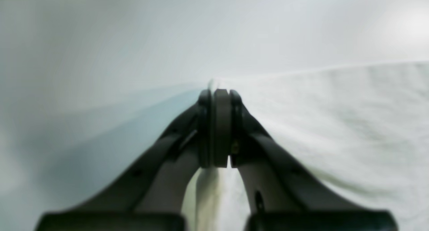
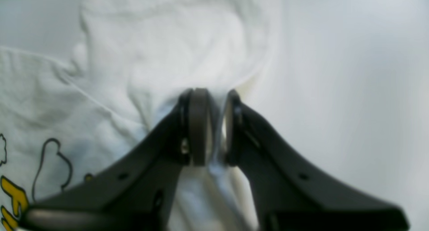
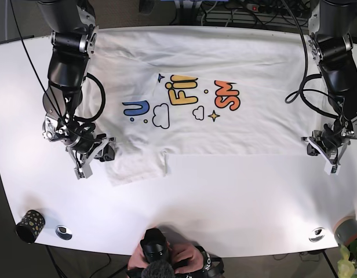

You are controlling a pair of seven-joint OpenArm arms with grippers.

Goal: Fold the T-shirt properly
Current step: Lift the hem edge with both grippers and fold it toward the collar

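1. Black camera [image 3: 153, 246], gripped in a person's hands [image 3: 187, 258], sits at the nearest edge of the base view, just off the counter [image 3: 225, 202].
2. Also near that front edge are a dotted dark cup [image 3: 30, 225] at one corner, two small metal discs [image 3: 64, 231] [image 3: 316, 234], and a cup with greenery [image 3: 348, 234] at the opposite corner.
3. White T-shirt [image 3: 225, 121] lies spread flat across the far half of the counter, its colourful printed letters and cloud outlines facing up, one sleeve [image 3: 135, 165] hanging toward the front.
4. On the base view's left, the right end effector [image 2: 211, 127] is clenched on a bunched fold of the T-shirt [image 2: 161, 50] at the sleeve side; white cloth shows between its pads in the right wrist view.
5. On the base view's right, the left end effector [image 1: 219, 127] is clamped on the T-shirt [image 1: 335, 124] edge; its pads meet, with a strip of fabric trailing beneath them.
6. Farther back, both black arms rise past the far counter edge, where cables [image 3: 236, 11] run.
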